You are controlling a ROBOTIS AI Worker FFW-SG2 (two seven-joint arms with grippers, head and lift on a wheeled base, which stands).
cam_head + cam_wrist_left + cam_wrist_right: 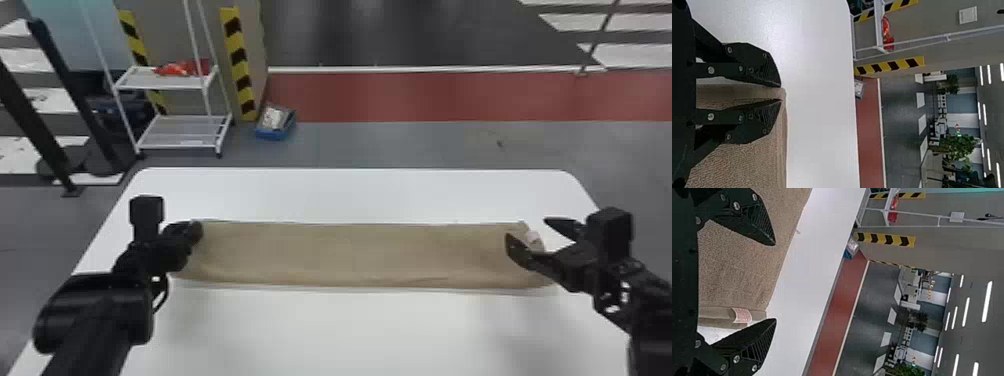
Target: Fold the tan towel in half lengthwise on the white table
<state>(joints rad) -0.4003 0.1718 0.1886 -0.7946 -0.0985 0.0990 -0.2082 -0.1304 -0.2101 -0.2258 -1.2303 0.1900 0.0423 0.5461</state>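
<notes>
A: What does the head view show?

B: A long, narrow strip of tan cloth towel (350, 255) stretches from left to right across a white, round-cornered table (350, 325). The black left pincer (198, 231) sits at the towel's left end. At the opposite end, the black right pincer (527, 228) is parted wide, released, near a small pale tag with reddish marks (534, 240). Beyond the table stand a white metal rack (180, 132) with red items on its upper shelf, and a blue open box (275, 132) on the floor.

A: And the left wrist view?

B: The left pincer (781, 93) is narrowly parted, its 2 flat black fingers either side of a strip of the towel's end. I cannot tell whether they touch the cloth. A border of the towel runs just past the fingertips, with bare white tabletop beyond.

A: The right wrist view?

B: The right pincer (775, 282) is spread wide, clenching nothing. 1 finger is over the ribbed tan weave, the other past the towel's end, above the table. The tag lies on the end strip between them, and a short loose thread (797, 232) pokes from the towel's border.
</notes>
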